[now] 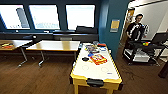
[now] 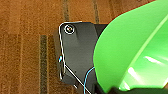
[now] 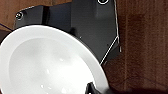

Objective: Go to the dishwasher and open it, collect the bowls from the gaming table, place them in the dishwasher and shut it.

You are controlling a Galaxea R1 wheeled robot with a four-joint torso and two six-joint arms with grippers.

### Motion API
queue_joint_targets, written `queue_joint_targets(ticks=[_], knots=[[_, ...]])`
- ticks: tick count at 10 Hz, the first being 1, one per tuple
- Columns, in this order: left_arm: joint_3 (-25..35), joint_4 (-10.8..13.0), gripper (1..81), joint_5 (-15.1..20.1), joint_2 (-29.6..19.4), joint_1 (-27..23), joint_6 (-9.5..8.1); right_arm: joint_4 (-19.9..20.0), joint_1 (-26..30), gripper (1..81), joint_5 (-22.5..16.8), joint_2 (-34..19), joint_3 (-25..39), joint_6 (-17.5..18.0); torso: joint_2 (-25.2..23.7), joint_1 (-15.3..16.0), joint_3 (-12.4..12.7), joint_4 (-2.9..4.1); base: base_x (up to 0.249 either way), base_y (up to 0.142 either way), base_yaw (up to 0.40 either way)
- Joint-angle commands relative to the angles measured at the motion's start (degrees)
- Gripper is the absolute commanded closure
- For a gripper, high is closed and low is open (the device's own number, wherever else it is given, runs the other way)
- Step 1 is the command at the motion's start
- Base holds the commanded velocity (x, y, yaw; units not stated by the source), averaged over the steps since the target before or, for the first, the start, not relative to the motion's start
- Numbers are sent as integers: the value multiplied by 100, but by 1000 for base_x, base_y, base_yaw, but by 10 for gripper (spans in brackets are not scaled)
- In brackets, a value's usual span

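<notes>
Bright green round plastic-looking bowl (image 2: pixel 135 50): large in the left wrist view, tilted, rim and part of the inside facing the camera, brown wood-plank floor (image 2: pixel 27 50) below it. It appears carried at the left pincer; a dark edge meets the bowl's lower rim, but the fingers themselves are too unclear to say how they stand. Judged light, stiff, smooth-walled, likely slippery at the rim; not fragile.

Glossy white round bowl with a wide rim (image 3: pixel 47 65): large in the right wrist view, open side toward the camera, over the same dark floor. A dark part touches its rim near the picture's edge; it seems to hang from the right pincer, grip state cannot be told. Judged heavier, hard, probably ceramic, so chip-prone; a rim pinch is the only evident hold, and a glazed rim may slide.

Outward, head view: long gaming surface with glossy white top and yellow frame (image 1: pixel 96 67) straight ahead, carrying a red-orange box (image 1: pixel 98 59), a small dark disc (image 1: pixel 85 59) and coloured clutter at the far end. Wooden surfaces (image 1: pixel 53 45) to the left under the windows. A person (image 1: pixel 136 27) stands at a black cart (image 1: pixel 143 50) on the right.
</notes>
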Motion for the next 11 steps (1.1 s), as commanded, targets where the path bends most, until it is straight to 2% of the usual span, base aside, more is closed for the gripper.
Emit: queue_joint_targets(ticks=[1, 4, 5, 7, 11], knots=[[-279, 120, 811, 116, -42, -153, 15, -152, 160, 811, -312, -77, 38, -21, 0, 5, 397, 0, -127, 0, 0], [-288, 128, 811, 107, -42, -153, 15, -161, 169, 811, -312, -42, 21, -21, 0, 5, 686, 0, -128, 0, 0], [-288, 128, 811, 107, -42, -153, 15, -178, 169, 811, -312, -34, 21, -21, -2, 5, 454, 0, -127, 0, 0], [-288, 128, 811, 107, -42, -153, 15, -187, 160, 811, -312, -7, 12, -21, -5, 5, 570, 0, -105, 0, 0], [-288, 128, 811, 89, -42, -153, 15, -187, 160, 811, -312, 10, 3, -21, -9, 6, 577, 0, -83, 0, 0]])
